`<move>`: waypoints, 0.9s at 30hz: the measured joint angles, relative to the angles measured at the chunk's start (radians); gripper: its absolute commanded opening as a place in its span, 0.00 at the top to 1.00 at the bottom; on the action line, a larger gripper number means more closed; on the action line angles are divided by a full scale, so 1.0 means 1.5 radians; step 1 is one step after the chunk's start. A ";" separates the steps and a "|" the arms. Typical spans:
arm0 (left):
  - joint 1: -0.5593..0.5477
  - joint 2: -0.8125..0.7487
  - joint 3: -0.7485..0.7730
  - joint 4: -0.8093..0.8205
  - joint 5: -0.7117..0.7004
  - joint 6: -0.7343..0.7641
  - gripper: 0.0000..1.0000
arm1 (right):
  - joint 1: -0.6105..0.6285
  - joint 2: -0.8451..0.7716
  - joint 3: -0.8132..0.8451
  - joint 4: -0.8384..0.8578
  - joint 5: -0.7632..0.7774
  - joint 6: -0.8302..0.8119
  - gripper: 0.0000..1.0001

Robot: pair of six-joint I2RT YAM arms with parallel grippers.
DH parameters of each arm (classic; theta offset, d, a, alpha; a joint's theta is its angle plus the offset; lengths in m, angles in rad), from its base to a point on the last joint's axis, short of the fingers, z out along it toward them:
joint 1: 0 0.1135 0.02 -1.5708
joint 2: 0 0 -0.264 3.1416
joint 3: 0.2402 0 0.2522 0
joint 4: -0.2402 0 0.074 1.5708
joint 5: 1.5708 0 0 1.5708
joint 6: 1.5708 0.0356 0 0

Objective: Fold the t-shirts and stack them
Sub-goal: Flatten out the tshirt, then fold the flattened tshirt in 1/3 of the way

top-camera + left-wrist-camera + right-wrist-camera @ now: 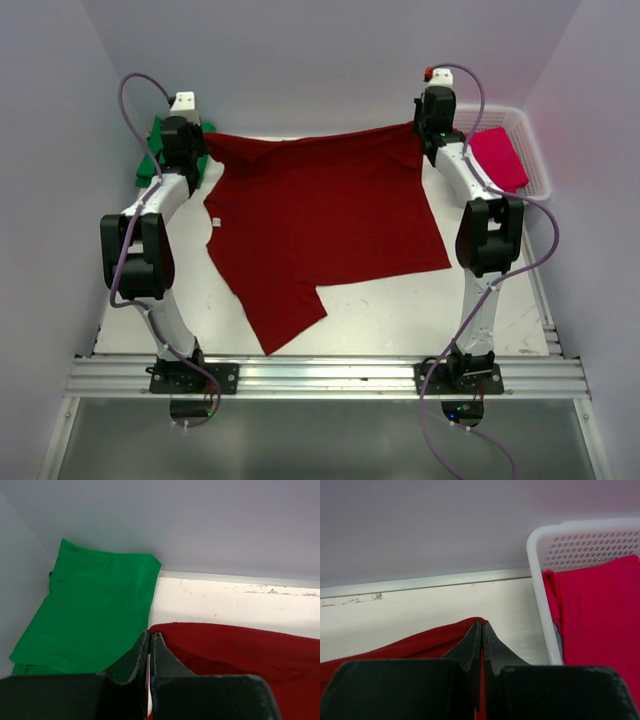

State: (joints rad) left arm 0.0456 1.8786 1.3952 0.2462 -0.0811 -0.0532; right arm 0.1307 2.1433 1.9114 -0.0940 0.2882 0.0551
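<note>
The dark maroon-red t-shirt [320,225] is stretched between both arms at the far side of the table, its lower part spread on the white surface. My left gripper [205,140] is shut on its far left corner [165,630], and cloth shows between the jaws. My right gripper [420,128] is shut on its far right corner [470,625]. A folded bright green t-shirt [90,615] lies in the far left corner, beside the left gripper [150,635]. The pinkish-red t-shirt [600,615] lies in the basket to the right of the right gripper [482,626].
A white plastic lattice basket [535,150] stands at the far right against the wall. The back wall rises just beyond both grippers. Side walls close in the table on left and right. An aluminium rail [320,375] runs along the near edge by the arm bases.
</note>
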 measured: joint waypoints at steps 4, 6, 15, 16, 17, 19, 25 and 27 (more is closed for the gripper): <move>0.000 0.004 -0.011 0.000 0.003 -0.007 1.00 | 0.000 0.007 -0.003 0.000 -0.005 -0.002 1.00; 0.000 0.002 -0.032 0.006 0.005 -0.011 1.00 | 0.001 0.008 -0.015 0.000 -0.008 -0.002 1.00; 0.000 -0.045 -0.163 0.001 0.005 -0.031 1.00 | 0.003 0.008 -0.136 0.000 -0.010 0.006 1.00; 0.000 -0.054 -0.170 -0.001 0.005 -0.034 1.00 | 0.004 0.008 -0.152 -0.002 -0.009 0.008 1.00; 0.000 -0.064 -0.176 -0.001 0.005 -0.036 1.00 | 0.004 0.008 -0.164 -0.003 -0.009 0.009 1.00; 0.000 -0.090 -0.191 -0.003 0.005 -0.040 1.00 | 0.004 0.008 -0.189 -0.002 -0.009 0.011 1.00; 0.000 -0.176 -0.245 -0.005 0.007 -0.051 1.00 | 0.005 0.007 -0.234 -0.002 -0.008 0.014 1.00; 0.000 -0.200 -0.267 -0.006 0.009 -0.056 1.00 | 0.005 0.007 -0.237 -0.001 -0.006 0.016 1.00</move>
State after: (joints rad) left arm 0.0456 1.5780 0.9947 0.2375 -0.0681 -0.1375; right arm 0.1375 2.1532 1.5558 -0.0956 0.2787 0.0795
